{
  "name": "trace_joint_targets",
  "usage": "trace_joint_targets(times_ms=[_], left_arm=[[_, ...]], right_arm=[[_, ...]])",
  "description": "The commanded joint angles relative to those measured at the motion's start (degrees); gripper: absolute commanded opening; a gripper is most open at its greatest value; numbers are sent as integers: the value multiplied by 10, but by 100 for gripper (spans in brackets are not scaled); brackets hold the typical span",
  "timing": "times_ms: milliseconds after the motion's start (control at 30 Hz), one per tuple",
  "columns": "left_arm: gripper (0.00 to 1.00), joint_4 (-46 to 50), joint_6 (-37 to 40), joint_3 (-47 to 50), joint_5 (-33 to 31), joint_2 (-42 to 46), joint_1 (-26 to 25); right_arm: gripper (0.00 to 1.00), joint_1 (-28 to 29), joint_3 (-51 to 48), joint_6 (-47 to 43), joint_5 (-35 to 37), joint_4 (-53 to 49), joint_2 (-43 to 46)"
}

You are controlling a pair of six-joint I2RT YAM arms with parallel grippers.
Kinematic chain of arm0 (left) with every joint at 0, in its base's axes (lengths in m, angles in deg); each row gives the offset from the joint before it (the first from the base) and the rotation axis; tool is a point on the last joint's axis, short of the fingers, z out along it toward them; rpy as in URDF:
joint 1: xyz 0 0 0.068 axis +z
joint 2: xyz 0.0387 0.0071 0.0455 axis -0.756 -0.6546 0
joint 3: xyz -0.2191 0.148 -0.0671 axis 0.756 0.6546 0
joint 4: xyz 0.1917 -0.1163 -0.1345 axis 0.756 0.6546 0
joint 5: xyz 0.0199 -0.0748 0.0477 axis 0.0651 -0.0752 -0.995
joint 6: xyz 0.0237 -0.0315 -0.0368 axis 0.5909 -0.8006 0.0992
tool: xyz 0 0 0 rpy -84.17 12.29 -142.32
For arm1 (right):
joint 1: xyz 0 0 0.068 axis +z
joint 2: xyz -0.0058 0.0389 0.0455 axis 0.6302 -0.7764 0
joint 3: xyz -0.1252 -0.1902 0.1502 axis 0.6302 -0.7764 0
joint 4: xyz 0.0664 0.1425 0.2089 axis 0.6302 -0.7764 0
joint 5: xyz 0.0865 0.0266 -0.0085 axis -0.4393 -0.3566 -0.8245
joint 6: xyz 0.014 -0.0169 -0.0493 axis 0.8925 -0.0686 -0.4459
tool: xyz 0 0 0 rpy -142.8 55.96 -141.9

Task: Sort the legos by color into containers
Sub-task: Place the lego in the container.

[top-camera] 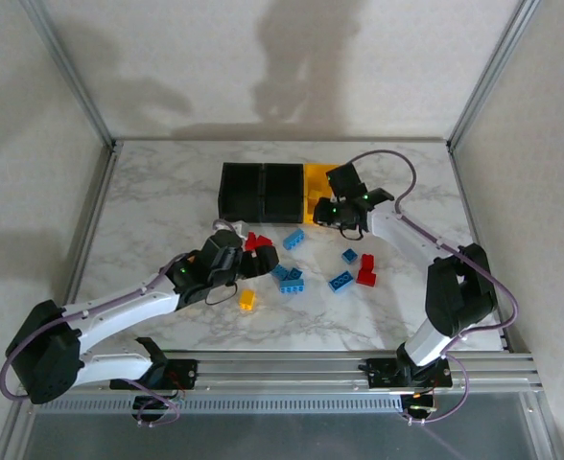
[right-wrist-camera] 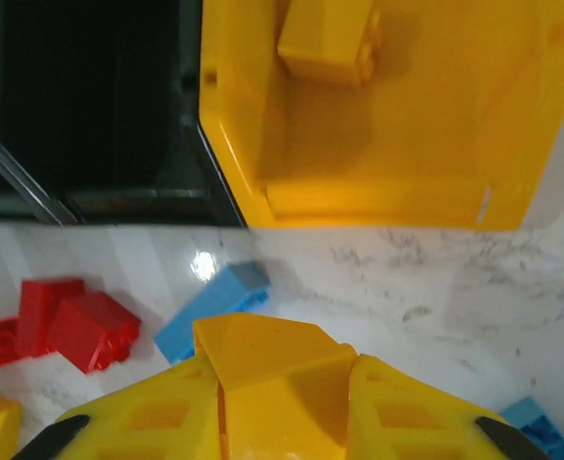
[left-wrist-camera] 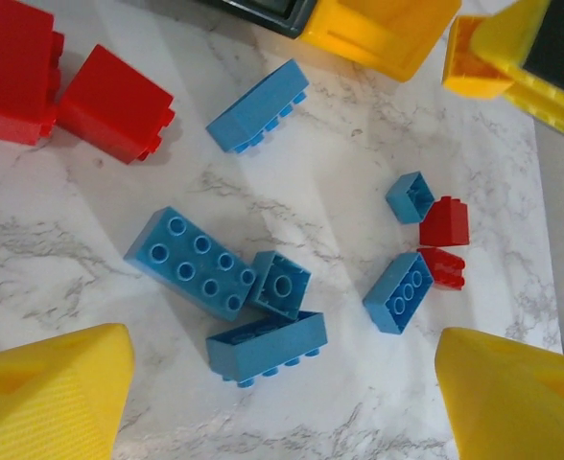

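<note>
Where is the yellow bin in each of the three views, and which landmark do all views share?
Top external: the yellow bin, right end of the row.
Left wrist: the yellow bin, top edge, right of centre.
Right wrist: the yellow bin, upper right.
Shared landmark: the blue lego lying just before it.

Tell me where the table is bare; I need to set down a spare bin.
Bare: the table left of the black bins, and the near strip this side of the legos. Crowded: the middle, where those bricks scatter before the bins.
</note>
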Motion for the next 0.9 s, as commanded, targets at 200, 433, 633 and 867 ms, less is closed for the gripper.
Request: trace_joint_targets(times_ms=[200, 433, 633, 867], left_arm=[[81, -13, 15, -45, -4, -19, -4], [81, -19, 15, -53, -2, -32, -4], [81, -16, 15, -49, -6, -30, -4], [81, -16, 13, -44, -8, -29, -4]], right_arm=[[28, -27, 103, -8, 29, -8, -81], [28, -39, 155, -5, 39, -9, -144], [29, -42, 170, 0, 44, -4, -184], [30, -43, 161, 3, 41, 7, -210]])
